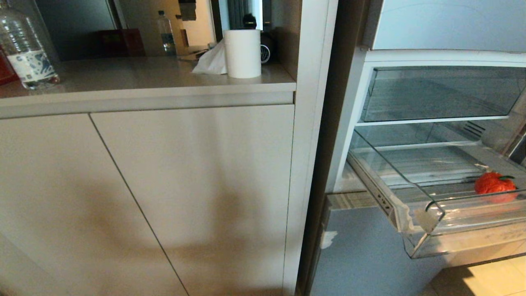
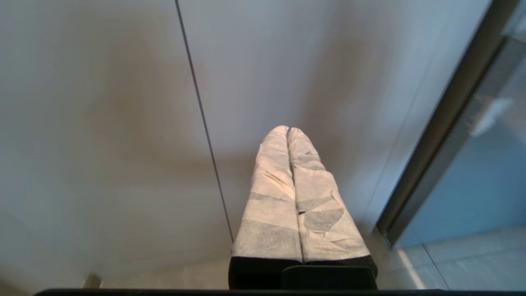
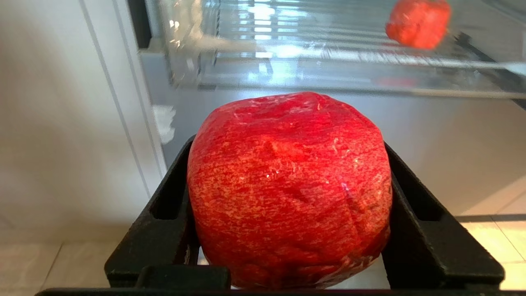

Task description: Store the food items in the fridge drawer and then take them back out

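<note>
Head view: the fridge stands open at the right, and the drawer (image 1: 415, 201) is pulled out with its clear front lip hanging over the blue lower panel (image 1: 361, 255). A red pepper (image 1: 494, 183) lies on the ribbed bottom, close behind the lip towards the right. Neither arm shows here. On the worktop (image 1: 135, 82) to the left stand a paper roll (image 1: 243, 53) and a bottle (image 1: 25, 49), well apart from the fridge.

Left wrist view: the left gripper (image 2: 287, 130) points at the cabinet doors (image 2: 123, 123), its padded fingers pressed together on nothing. It looks parked and poses little risk.

Right wrist view: the right gripper (image 3: 289, 197) has its jaws spread wide around a large mottled red fruit (image 3: 289, 189), which fills the gap between them. It hangs below and in front of the drawer, whose lip is above it, with the pepper inside near the far side.

The risks, as I judge them: the fruit is round and glossy, so it may slip or roll out of the jaws on the lift. Rising too near the fridge could knock it against the lip or underside of the drawer. Dropped from height, it could roll on the ribbed bottom into the pepper.
</note>
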Controlling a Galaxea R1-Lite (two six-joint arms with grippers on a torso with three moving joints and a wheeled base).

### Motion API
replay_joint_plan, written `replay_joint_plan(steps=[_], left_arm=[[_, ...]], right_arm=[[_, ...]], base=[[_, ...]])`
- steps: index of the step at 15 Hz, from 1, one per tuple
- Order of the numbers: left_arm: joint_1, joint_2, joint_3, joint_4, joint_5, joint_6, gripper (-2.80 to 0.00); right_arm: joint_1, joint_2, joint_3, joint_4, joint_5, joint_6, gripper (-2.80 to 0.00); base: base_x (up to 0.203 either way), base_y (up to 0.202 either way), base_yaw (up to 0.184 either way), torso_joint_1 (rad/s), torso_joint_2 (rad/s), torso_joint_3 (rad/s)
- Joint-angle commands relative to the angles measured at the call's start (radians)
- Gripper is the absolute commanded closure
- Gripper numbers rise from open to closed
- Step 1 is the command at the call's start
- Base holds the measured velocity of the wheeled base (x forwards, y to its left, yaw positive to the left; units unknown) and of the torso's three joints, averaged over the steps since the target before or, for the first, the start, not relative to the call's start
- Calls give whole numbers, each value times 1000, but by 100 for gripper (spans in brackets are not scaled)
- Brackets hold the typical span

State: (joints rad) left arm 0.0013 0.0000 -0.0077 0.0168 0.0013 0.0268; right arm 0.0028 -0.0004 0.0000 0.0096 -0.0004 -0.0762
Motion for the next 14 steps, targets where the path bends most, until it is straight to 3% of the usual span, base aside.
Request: replay_joint_plan(steps=[1, 3, 14], left_arm=[[0, 0, 0, 1, 0, -1, 0], [0, 1, 0, 0, 0, -6, 0], [0, 0, 0, 0, 0, -5, 0]], right_arm=[[0, 2, 0, 0, 0, 0, 0], [0, 2, 0, 0, 0, 0, 0], [0, 2, 0, 0, 0, 10, 0]], base=[[197, 0, -2, 6, 7, 0], [164, 0, 1, 5, 3, 5], [0, 0, 0, 3, 0, 0]])
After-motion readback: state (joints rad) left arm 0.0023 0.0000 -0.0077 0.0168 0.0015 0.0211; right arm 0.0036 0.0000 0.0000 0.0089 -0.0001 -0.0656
